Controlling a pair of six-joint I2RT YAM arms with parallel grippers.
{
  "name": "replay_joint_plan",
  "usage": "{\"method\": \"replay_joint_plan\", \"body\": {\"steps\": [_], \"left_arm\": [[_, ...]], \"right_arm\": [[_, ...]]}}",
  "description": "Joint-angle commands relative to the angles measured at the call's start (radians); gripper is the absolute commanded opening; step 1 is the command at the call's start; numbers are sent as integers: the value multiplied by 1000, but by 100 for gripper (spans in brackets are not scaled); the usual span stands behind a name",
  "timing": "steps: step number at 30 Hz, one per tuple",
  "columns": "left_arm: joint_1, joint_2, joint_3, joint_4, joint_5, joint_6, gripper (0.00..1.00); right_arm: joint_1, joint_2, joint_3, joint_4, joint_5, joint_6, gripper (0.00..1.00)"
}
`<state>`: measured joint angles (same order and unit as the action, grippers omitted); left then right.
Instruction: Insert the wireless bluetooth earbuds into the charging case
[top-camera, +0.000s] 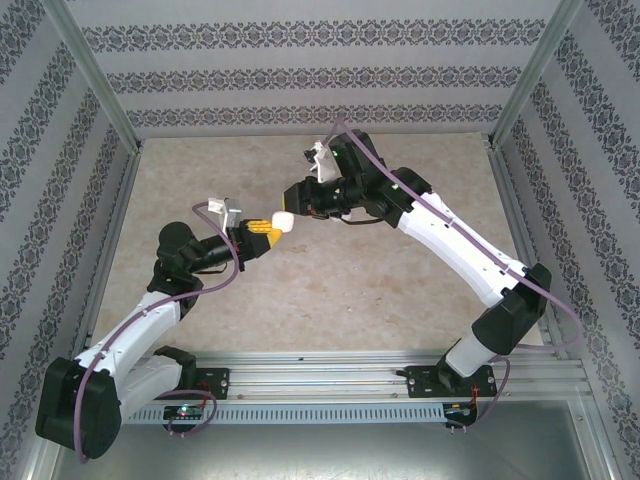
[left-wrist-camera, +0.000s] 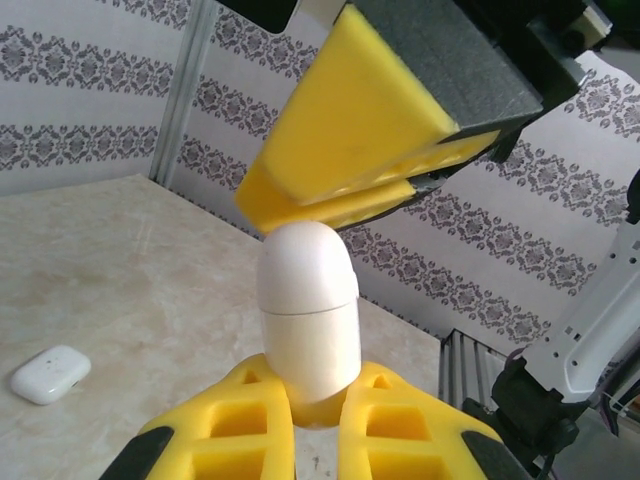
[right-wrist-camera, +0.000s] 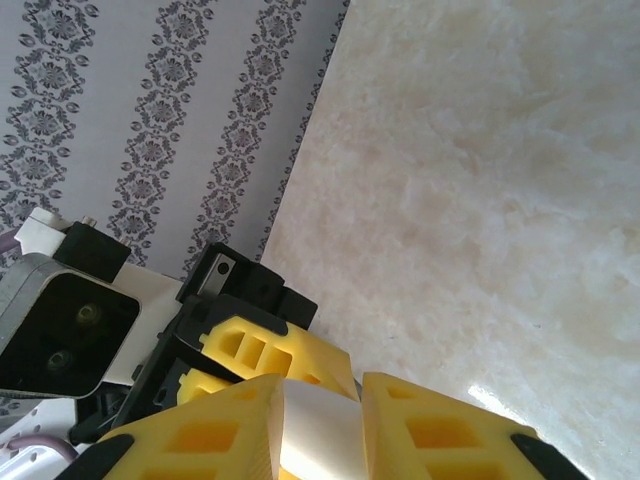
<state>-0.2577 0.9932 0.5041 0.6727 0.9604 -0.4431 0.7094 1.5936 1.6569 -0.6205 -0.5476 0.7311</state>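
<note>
Left tool (top-camera: 271, 230), marbled table (top-camera: 320, 300), patterned walls (top-camera: 300, 75)

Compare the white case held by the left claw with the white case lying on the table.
Pose: the held case points sideways in the air, above the table. The lying case rests flat on the table.
Contact: the left claw grips one end of the held case and the right claw is just by its other end. Nothing touches the lying case.
Both are white, glossy and rounded.
</note>
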Motion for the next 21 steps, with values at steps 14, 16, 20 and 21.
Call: {"method": "replay_joint_plan", "body": {"steps": [14, 16, 20, 21], "left_arm": [[0, 25, 61, 18, -88, -42, 1], [0, 33, 53, 12, -98, -33, 0], [2, 52, 24, -1, -119, -20, 0], [0, 55, 15, -6, -127, -18, 1]], "right_arm": [[69, -10, -50, -101, 71, -56, 27], [70, -21, -55, -108, 103, -63, 28], [60, -71, -75, -125, 212, -81, 33], [54, -88, -85, -124, 237, -84, 34]]}}
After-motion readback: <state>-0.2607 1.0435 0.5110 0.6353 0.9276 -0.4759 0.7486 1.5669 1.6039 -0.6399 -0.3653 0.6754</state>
